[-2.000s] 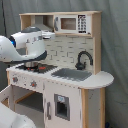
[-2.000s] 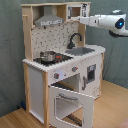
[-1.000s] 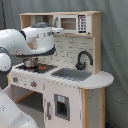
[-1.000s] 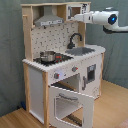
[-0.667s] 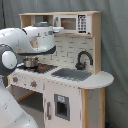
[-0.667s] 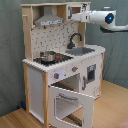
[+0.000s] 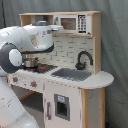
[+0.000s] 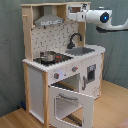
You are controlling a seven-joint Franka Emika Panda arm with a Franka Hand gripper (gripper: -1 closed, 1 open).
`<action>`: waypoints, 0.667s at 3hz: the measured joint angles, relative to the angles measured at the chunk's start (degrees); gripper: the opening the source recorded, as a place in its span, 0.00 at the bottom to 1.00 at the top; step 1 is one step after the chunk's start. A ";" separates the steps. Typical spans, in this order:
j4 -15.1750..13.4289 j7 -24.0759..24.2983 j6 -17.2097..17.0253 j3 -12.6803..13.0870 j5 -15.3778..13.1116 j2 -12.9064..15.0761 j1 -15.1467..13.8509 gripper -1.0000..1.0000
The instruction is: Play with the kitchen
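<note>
Now reaching further across toward the top shelf than a second ago, arm (image 8: 102, 17) stretched level with the microwave (image 7: 76, 23) at the kitchen's (image 7: 65, 85) upper corner; gripper (image 8: 75, 15) at the microwave front in the second exterior view, finger state impossible to tell

Kitchen standing upright on the wooden floor (image 8: 15, 120), oven door (image 8: 72, 102) swung open sideways, a small metal pot (image 8: 47, 56) sitting on the stovetop (image 8: 50, 60), black faucet (image 8: 75, 40) arching over the grey sink (image 8: 82, 51)

Step in hand, judging by the pose: approaching the microwave, probably its door or handle

Next move calls for a short, careful closing-in on the door edge, then a pull along the hinge arc without shoving the shelf
</note>
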 joint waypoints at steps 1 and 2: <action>1.69 -0.09 -2.39 3.10 0.00 3.50 -1.59 1.00; 3.77 -1.27 -2.40 4.23 0.00 5.58 -1.74 1.00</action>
